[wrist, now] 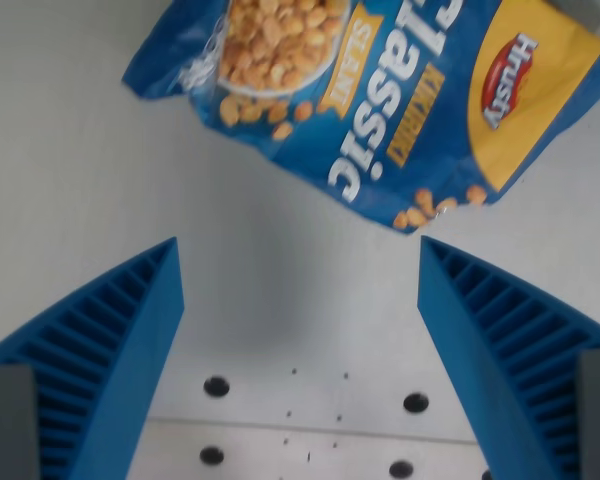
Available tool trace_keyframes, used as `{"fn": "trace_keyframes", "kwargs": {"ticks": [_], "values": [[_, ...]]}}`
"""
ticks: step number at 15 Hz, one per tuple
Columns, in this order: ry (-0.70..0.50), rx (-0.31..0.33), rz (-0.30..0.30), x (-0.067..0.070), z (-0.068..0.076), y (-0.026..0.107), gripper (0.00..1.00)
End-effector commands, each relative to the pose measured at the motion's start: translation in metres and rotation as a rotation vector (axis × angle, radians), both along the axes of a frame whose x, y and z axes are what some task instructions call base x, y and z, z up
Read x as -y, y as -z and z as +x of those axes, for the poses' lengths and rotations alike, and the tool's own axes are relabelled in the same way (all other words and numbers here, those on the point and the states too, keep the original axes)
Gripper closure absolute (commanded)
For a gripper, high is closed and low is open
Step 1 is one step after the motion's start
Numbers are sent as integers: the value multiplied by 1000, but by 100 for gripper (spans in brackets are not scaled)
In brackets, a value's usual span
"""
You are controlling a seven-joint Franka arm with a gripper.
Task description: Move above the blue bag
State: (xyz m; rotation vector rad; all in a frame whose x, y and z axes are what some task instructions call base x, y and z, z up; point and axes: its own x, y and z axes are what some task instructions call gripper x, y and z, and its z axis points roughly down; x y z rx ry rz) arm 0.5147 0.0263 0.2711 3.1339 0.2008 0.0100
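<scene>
A blue snack bag (pixel 380 100) with a yellow corner, white "Classic" lettering and a picture of nuts lies flat on the pale table, filling the top of the wrist view. My gripper (pixel 298 275) hangs over bare table just below the bag's lower edge. Its two blue ribbed fingers (pixel 110 350) stand wide apart at the wrist view's left and right, with nothing between them. The bag's top and right parts run out of the picture.
The pale grey table surface (pixel 70 180) spreads around the bag. A lighter plate with several dark screw holes (pixel 216 385) lies at the bottom of the view, between the fingers.
</scene>
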Motion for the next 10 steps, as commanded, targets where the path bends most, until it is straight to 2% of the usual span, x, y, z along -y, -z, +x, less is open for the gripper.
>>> {"fn": "trace_keyframes", "kwargs": {"ticks": [1, 10], "values": [[35, -23, -13, 6, 16, 5, 0], [70, 0, -12, 24, 40, 31, 0]]}}
